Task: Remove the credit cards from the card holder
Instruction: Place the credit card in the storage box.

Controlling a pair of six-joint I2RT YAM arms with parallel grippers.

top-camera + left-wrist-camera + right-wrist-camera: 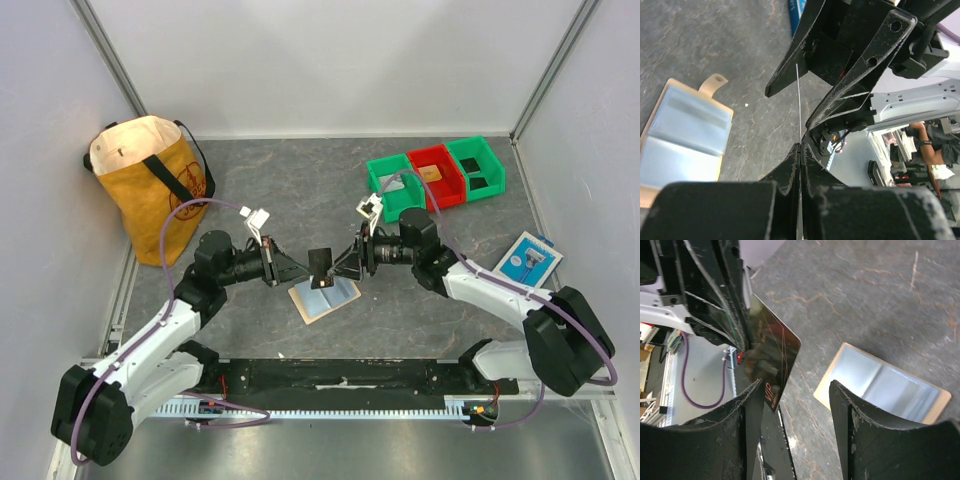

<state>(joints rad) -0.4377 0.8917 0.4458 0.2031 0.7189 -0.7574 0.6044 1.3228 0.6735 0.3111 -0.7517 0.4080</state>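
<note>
Grey stone tabletop (300, 190), card holder (325, 300) lying open, left gripper (799, 148) clamped on black credit card (771, 357), held aloft, right gripper (795, 384) jaws apart beside it.

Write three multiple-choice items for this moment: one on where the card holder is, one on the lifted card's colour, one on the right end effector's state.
1. Where does the card holder lie?
A. In a bin
B. Open on the table, below where the arms meet
C. Hanging from a cable

2. What colour is the card gripped by the left end effector?
A. Black
B. White
C. Green

3. How does the right end effector stand?
A. Shut on the card
B. Open, fingers apart
C. Out of view

Answers:
1 B: the top view shows it flat on the table, pale blue inside facing up.
2 A: the right wrist view shows a dark face with thin lines.
3 B: a wide gap shows between its fingers, and only the left end effector pinches the card.
</note>
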